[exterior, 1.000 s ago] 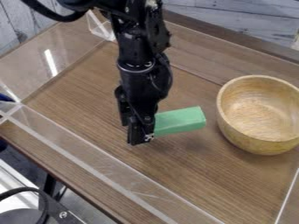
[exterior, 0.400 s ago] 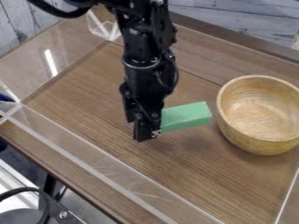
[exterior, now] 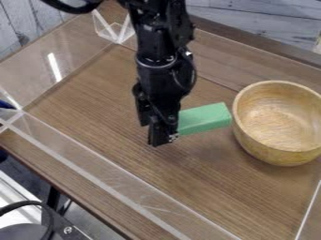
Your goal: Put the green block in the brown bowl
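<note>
Now green block (exterior: 205, 117) clamped in gripper (exterior: 160, 138), sticking out twd brown bowl (exterior: 279, 122)

Single black robot arm (exterior: 160, 56) descending from the upper edge of the view, its links stacked nearly vertically. The wrist is straight and the gripper (exterior: 160, 134) points directly down, its fingertips raised clear of the table (exterior: 88, 103). The jaws stand partly apart, clamped on the near end of the green block (exterior: 205, 117), which projects sideways from the gripper.
</note>
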